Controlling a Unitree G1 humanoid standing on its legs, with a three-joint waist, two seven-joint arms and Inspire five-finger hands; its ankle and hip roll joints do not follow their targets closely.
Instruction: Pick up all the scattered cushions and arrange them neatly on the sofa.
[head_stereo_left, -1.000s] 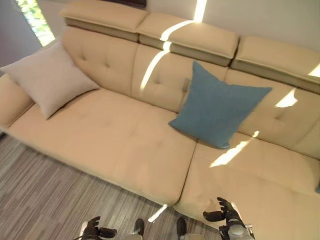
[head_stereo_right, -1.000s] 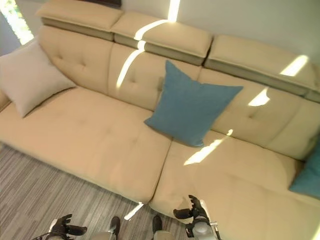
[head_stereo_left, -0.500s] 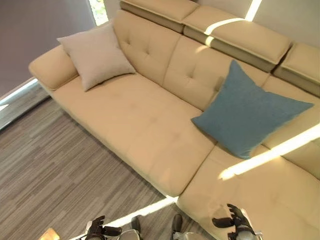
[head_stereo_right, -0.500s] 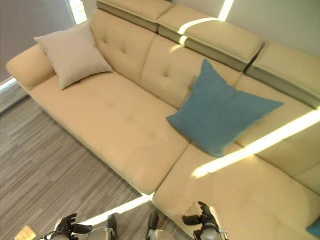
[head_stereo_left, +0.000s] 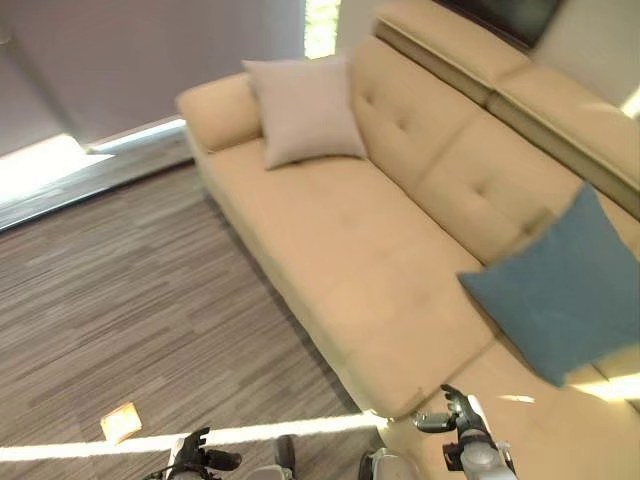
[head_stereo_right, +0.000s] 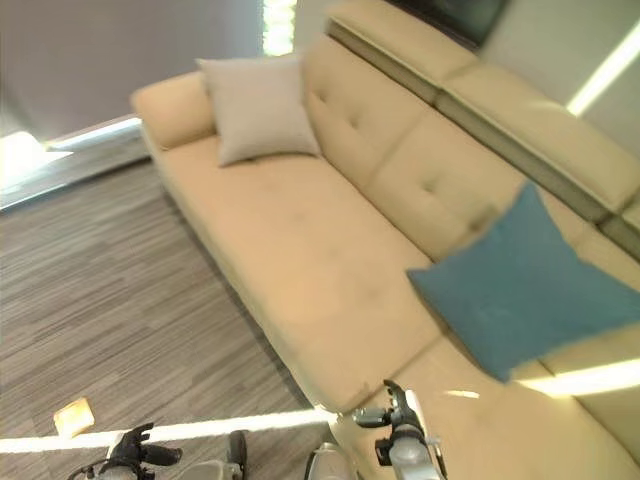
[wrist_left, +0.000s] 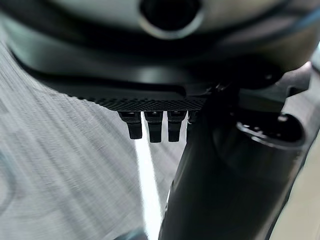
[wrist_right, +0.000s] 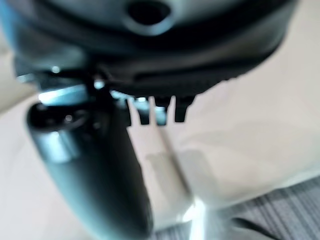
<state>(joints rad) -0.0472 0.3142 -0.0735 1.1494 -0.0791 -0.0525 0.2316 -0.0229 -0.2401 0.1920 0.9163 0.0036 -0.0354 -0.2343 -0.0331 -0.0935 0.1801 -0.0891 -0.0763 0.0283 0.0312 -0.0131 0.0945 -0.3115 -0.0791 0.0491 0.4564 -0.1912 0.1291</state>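
Two cushions: both lie on the sofa (head_stereo_left: 380, 250), propped against its backrest.
Beige cushion (head_stereo_left: 303, 109): at about 11 o'clock in the left eye view, leaning on the backrest just beside the armrest (head_stereo_left: 215, 110) at the sofa's far end.
Blue cushion (head_stereo_left: 567, 288): at about 3 o'clock, tilted back against the backrest, one corner pointing up; well apart from the beige one, with a bare stretch of seat between them.
Sofa: tan, with a buttoned back and padded headrests (head_stereo_right: 440, 45) along the top; it runs from 12 o'clock down to 5 o'clock.
Floor (head_stereo_left: 130, 300): grey striped boards, taking up the 9 o'clock side; a strip of sunlight crosses it at 7 o'clock.
Small tan scrap (head_stereo_left: 120, 422): flat on the floor at 7 o'clock, just above the sunlit strip.
Left robot hand (head_stereo_left: 195, 461): low at 6 to 7 o'clock over the floor, fingers relaxed, grasping nothing.
Right robot hand (head_stereo_left: 452, 415): at 5 o'clock over the sofa's front edge, fingers loosely spread, released and empty.
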